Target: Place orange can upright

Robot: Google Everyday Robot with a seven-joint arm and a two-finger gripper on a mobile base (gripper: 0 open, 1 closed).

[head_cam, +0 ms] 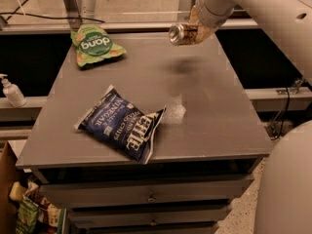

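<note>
The orange can (184, 34) is held lying on its side in the air above the far right part of the grey table (214, 106), its silver end pointing left. My gripper (197, 30) is shut on the orange can, at the end of the white arm coming from the upper right. The can's shadow falls on the table just below it.
A blue chip bag (122, 123) lies near the table's front left. A green chip bag (95, 45) lies at the far left corner. A white pump bottle (10, 91) stands on a ledge to the left. Drawers are below the tabletop.
</note>
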